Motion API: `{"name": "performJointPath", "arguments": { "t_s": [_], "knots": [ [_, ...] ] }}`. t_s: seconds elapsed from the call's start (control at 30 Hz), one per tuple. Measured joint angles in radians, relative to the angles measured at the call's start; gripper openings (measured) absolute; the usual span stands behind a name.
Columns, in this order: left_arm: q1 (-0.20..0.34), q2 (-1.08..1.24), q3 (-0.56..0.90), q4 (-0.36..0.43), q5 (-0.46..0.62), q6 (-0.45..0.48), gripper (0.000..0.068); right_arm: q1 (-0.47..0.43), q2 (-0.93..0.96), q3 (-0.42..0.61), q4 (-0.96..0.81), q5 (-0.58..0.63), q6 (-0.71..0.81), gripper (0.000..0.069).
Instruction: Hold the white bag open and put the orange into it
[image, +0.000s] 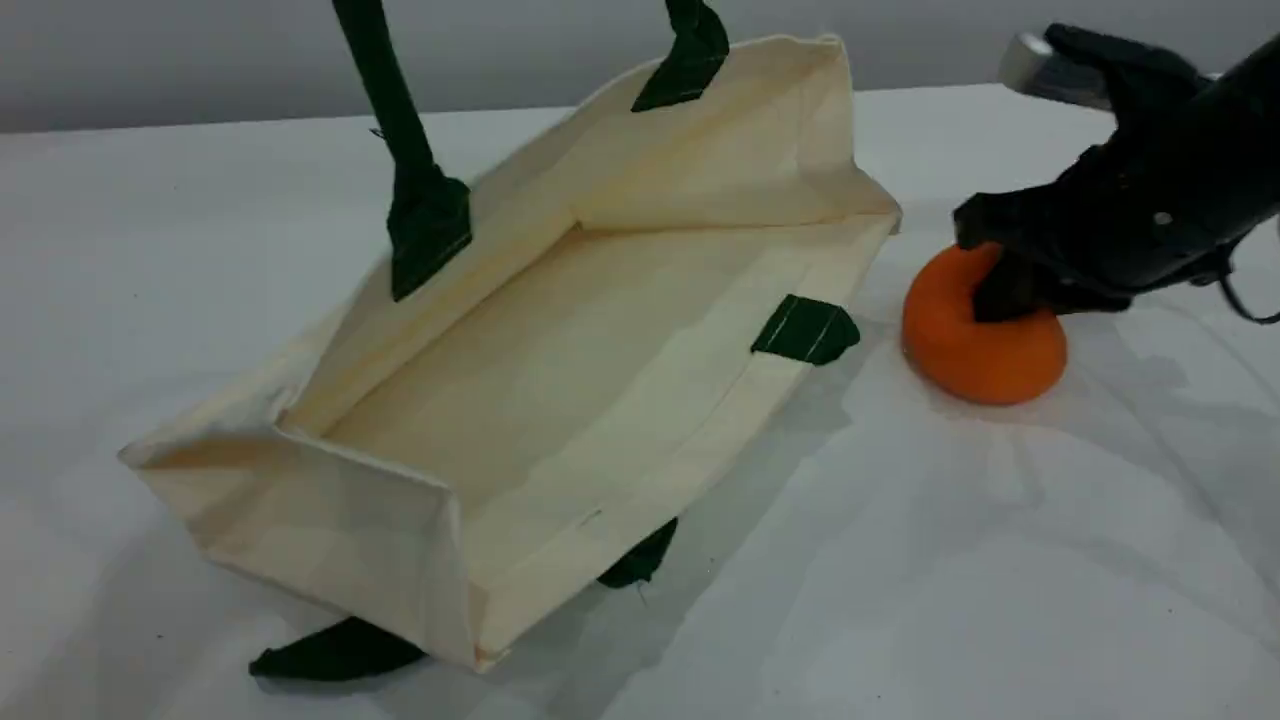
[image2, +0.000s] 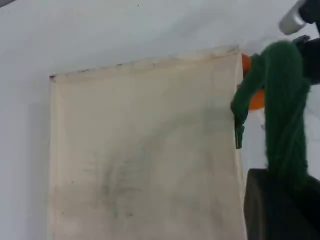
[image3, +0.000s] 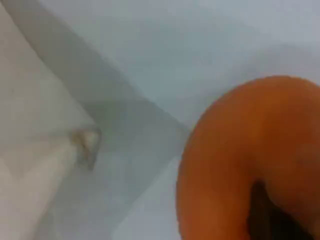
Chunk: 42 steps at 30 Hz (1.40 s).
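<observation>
The white bag (image: 700, 170) lies on its side with its mouth open toward the camera. Its upper green rope handle (image: 385, 90) is pulled taut up past the top edge. In the left wrist view that handle (image2: 282, 100) runs into my left gripper (image2: 287, 180), which is shut on it above the bag (image2: 145, 150). The orange (image: 985, 355) sits on the table just right of the bag's mouth. My right gripper (image: 1000, 285) is shut on its top. The right wrist view shows the orange (image3: 250, 150) close up, with a dark fingertip (image3: 265, 215) against it.
The bag's lower green handle (image: 335, 650) lies flat under the near corner. A green tab (image: 805, 330) sits on the lower rim, close to the orange. The white table (image: 1000, 560) is smooth around the orange.
</observation>
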Motion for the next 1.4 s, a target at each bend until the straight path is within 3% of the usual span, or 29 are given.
{"name": "performJointPath", "arguments": {
  "t_s": [0.23, 0.5, 0.7, 0.93, 1.27, 1.4],
  "knots": [
    [0.0, 0.0, 0.0, 0.0, -0.007, 0.002, 0.0076, 0.0, -0.173, 0.114, -0.058, 0.037, 0.001, 0.0034],
    [0.0, 0.0, 0.0, -0.002, -0.015, 0.002, 0.0076, 0.0, -0.4, 0.25, -0.142, 0.201, 0.056, 0.0034],
    [-0.001, 0.0, 0.0, -0.008, -0.002, 0.002, 0.0076, 0.0, -0.552, 0.261, -0.266, 0.398, 0.182, 0.0034],
    [-0.014, -0.013, -0.002, -0.081, 0.0, 0.051, 0.0076, 0.032, -0.636, 0.261, -0.265, 0.491, 0.212, 0.0034],
    [-0.043, -0.048, -0.024, -0.081, 0.022, 0.05, 0.0076, 0.254, -0.624, 0.26, -0.112, 0.314, 0.169, 0.0034],
    [-0.043, -0.052, -0.044, -0.08, 0.029, 0.05, 0.0076, 0.274, -0.611, 0.26, -0.013, 0.299, 0.1, 0.0034]
  ]
}}
